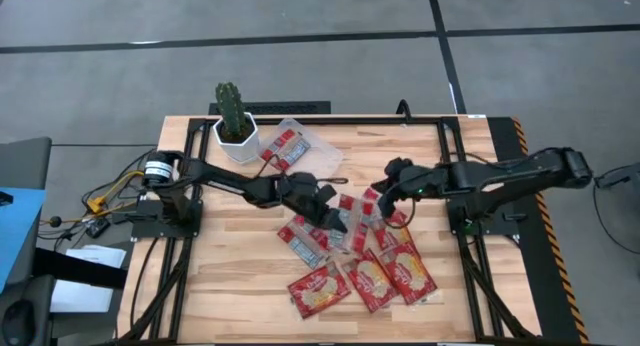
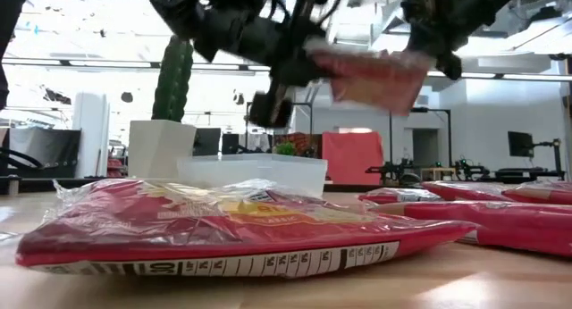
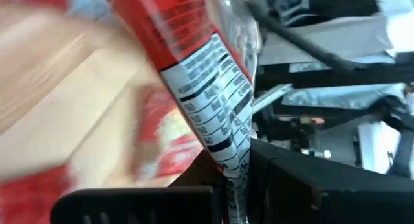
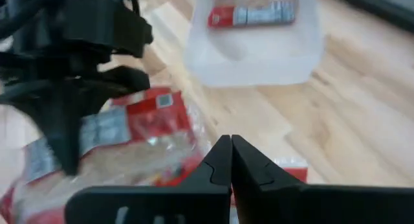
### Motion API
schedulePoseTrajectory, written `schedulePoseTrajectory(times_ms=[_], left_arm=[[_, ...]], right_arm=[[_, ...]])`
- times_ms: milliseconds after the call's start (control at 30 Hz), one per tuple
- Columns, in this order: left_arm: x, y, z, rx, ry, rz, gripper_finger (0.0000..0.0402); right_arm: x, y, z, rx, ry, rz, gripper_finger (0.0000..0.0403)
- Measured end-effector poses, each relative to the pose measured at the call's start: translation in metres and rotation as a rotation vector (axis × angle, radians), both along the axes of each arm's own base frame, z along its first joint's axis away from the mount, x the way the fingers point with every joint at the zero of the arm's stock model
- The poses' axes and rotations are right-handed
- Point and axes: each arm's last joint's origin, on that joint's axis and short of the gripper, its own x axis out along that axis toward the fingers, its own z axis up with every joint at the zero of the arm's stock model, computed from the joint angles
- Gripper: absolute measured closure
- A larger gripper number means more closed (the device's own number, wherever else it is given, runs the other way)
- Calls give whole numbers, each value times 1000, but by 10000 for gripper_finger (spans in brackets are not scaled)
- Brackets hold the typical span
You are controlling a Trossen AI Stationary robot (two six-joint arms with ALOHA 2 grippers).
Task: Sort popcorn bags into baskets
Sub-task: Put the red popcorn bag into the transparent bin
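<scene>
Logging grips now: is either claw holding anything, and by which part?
The left claw pinches a popcorn bag by its edge, lifted. The right claw is shut, holding nothing.

1. Popcorn bags (image 1: 320,288): shiny red, yellow-orange picture; one shows a white panel with black print.
2. Basket (image 4: 255,46): clear plastic.
3. Cactus pot (image 1: 236,139): white; cactus (image 1: 231,108) green.
4. Table (image 1: 230,276): pale wood.

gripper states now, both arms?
Left gripper: shut on a popcorn bag, held above the table.
Right gripper: shut, holding nothing, over the bags near table centre.
</scene>
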Motion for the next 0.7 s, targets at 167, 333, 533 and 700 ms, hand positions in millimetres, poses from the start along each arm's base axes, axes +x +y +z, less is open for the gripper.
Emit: schedulePoseTrajectory(times_ms=[167, 333, 533, 700], left_arm=[[-4, 23, 36, 102, 46, -17, 397], [-23, 60, 68, 339, 226, 11, 397], [-48, 113, 76, 582, 489, 88, 396], [-69, 151, 69, 631, 609, 114, 396]], right_arm=[[-12, -5, 7, -36, -5, -21, 386], [-12, -8, 7, -57, 1, -37, 376], [-10, -10, 6, -66, 11, -43, 385], [-10, -10, 5, -67, 13, -43, 385]])
